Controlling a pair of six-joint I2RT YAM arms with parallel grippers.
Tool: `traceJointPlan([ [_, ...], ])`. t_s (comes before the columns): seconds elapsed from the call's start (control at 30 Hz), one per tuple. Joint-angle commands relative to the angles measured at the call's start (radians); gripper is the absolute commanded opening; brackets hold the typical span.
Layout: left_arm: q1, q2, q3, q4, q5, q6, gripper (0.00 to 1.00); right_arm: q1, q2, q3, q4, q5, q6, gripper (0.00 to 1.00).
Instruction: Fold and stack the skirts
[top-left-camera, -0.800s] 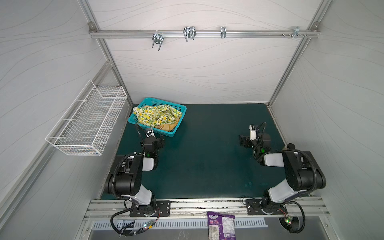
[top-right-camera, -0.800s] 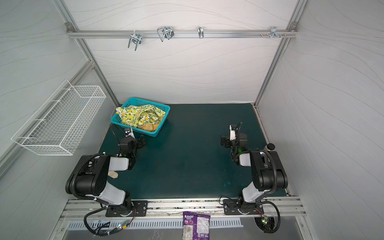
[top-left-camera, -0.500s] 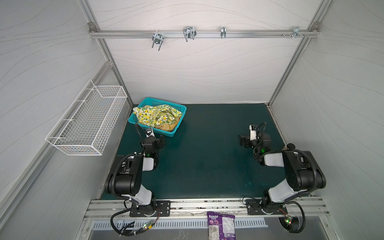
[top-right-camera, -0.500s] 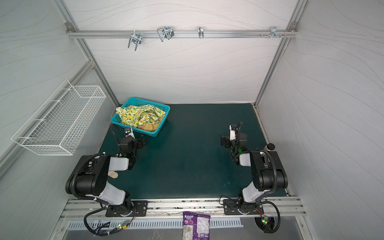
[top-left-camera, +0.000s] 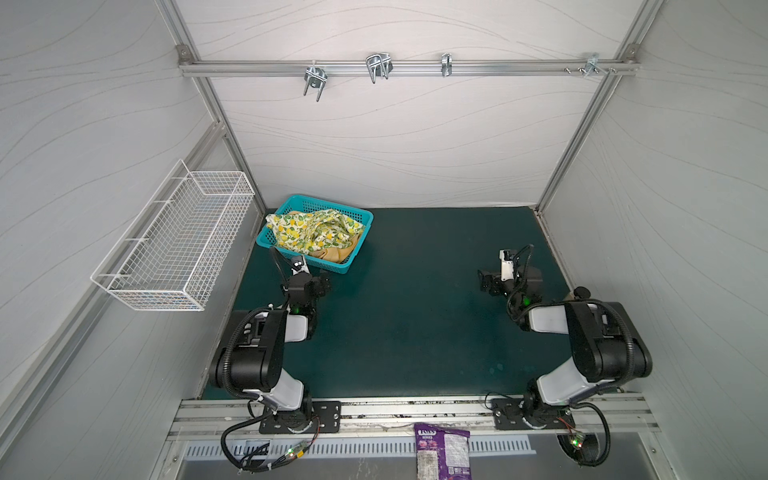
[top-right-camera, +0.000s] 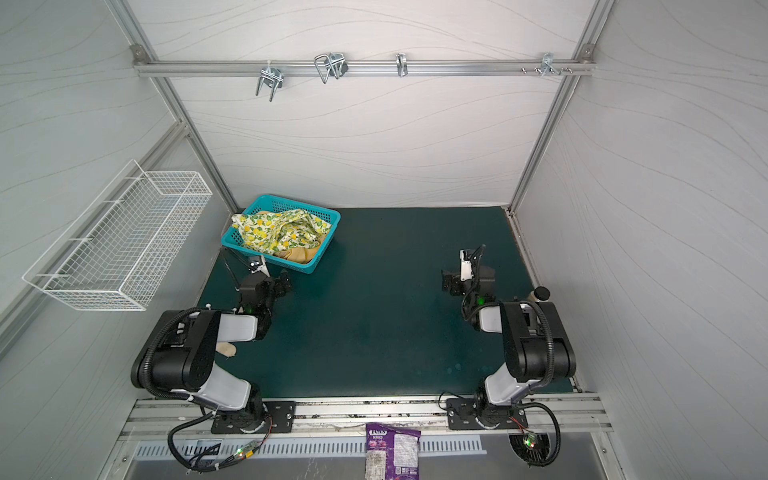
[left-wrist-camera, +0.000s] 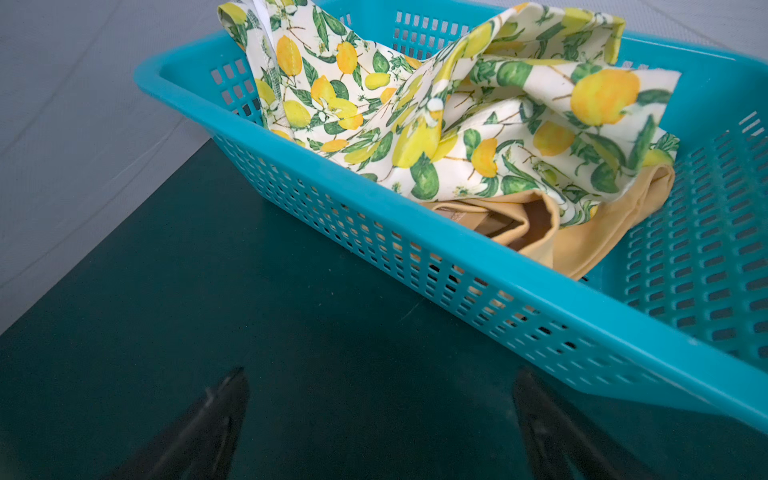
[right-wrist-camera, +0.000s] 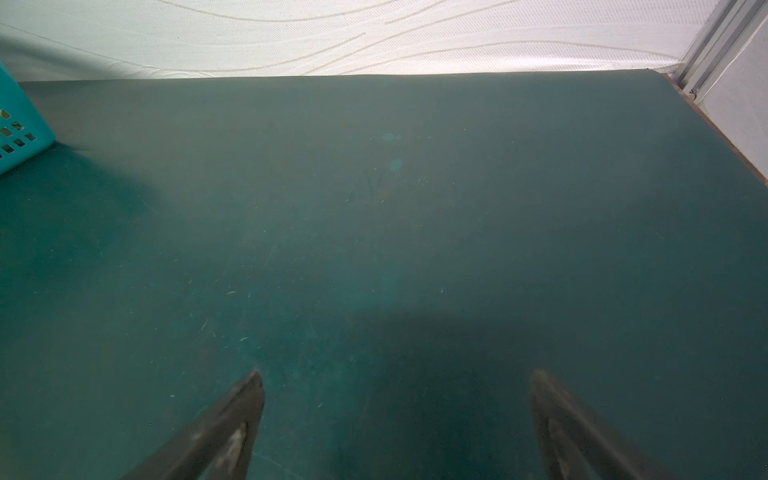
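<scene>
So here's where I'm at: the 2 skirts are sitting in the teal basket at the far left corner of the green mat. The lemon-print skirt is crumpled on top, spilling over the rim at the basket's left end. The mustard skirt is bunched underneath, poking out on the near right side. My left pincer hangs over the mat just on the near side of the basket's near wall. It's spread wide apart with nothing in it, and it's not touching the basket as far as I can see. My right pincer is over on the right side of the mat, well apart from the basket. It's also spread wide and holding nothing, just bare mat under it. Neither skirt is folded yet.
</scene>
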Motion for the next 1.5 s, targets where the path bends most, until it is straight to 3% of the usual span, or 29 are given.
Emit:
traceJointPlan([
  [0.0,-0.004,0.008,0.03,0.024,0.006,0.01,0.99,-0.011,0.005,0.018,-0.013,-0.02,-0.005,0.99],
  [0.2,-0.008,0.004,0.024,0.031,-0.006,0.012,0.99,0.005,0.001,0.002,0.013,0.009,-0.007,0.99],
  [0.33,-0.018,-0.019,-0.01,0.072,-0.123,-0.025,0.99,0.027,-0.006,-0.014,0.034,0.038,-0.027,0.99],
  [0.53,-0.097,-0.087,-0.057,0.12,-0.156,0.068,0.99,0.095,-0.083,-0.081,0.109,0.257,-0.034,0.99],
  [0.6,-0.126,-0.124,-0.056,0.084,-0.181,0.095,0.99,0.131,-0.161,-0.032,-0.066,0.338,-0.029,0.99],
  [0.67,-0.15,-0.164,-0.048,0.024,-0.215,0.103,0.99,0.138,-0.202,0.057,-0.271,0.342,0.013,0.99],
  [0.77,-0.176,-0.227,-0.009,-0.142,-0.246,0.087,0.99,0.167,-0.251,0.083,-0.354,0.353,0.025,0.99],
  [1.0,-0.262,-0.359,0.117,-0.521,-0.313,0.041,0.99,0.192,-0.403,0.145,-0.565,0.271,0.119,0.99],
  [1.17,-0.323,-0.381,0.24,-0.739,-0.324,-0.025,0.99,0.195,-0.488,0.164,-0.618,0.157,0.21,0.99],
  [1.33,-0.345,-0.379,0.386,-0.943,-0.225,-0.129,0.99,0.194,-0.52,0.247,-0.756,0.104,0.334,0.99],
  [1.47,-0.345,-0.353,0.508,-1.053,-0.13,-0.195,0.99,0.197,-0.487,0.356,-0.887,-0.007,0.388,0.99],
])
